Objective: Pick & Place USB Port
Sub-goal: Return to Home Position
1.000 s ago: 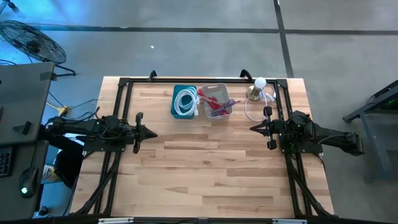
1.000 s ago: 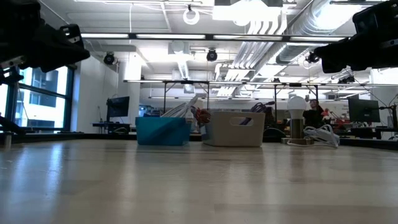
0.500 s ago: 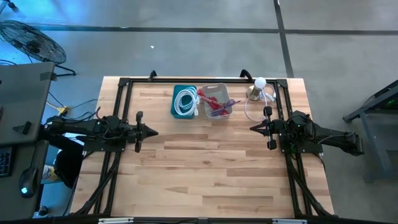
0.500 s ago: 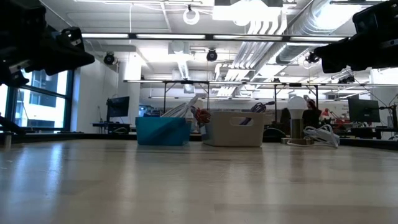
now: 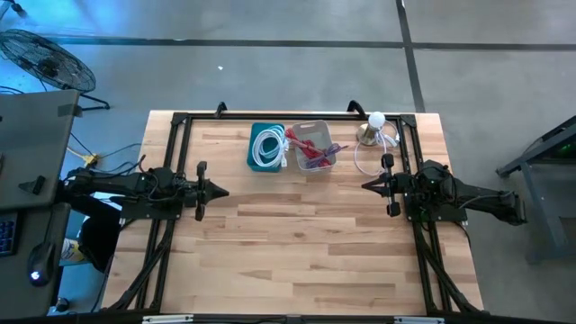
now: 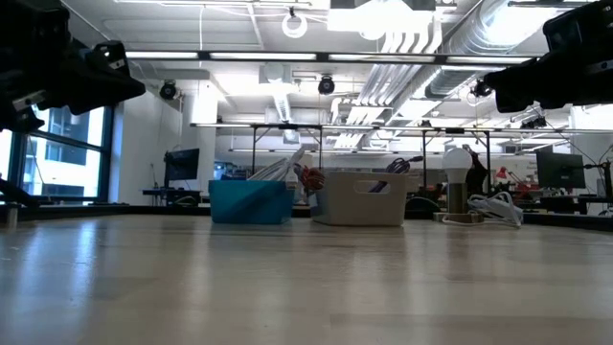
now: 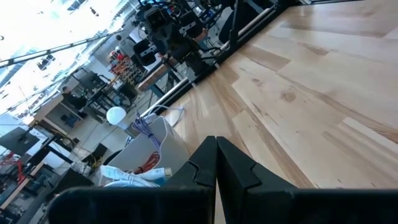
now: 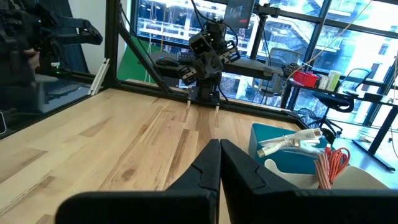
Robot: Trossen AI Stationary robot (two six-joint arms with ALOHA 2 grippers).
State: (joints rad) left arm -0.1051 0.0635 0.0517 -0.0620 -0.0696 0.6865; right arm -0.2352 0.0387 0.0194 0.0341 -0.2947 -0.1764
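Left end effector (image 5: pixel 222 191) slightly farther inward

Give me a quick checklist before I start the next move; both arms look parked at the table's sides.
1. Left gripper shut and empty: ok.
2. Right gripper shut and empty: ok.
3. White cable inside blue bin: ok.
4. Purple cable in gray bin: ok, one end over the rim.
5. Lamp cord apart from the right arm: ok.
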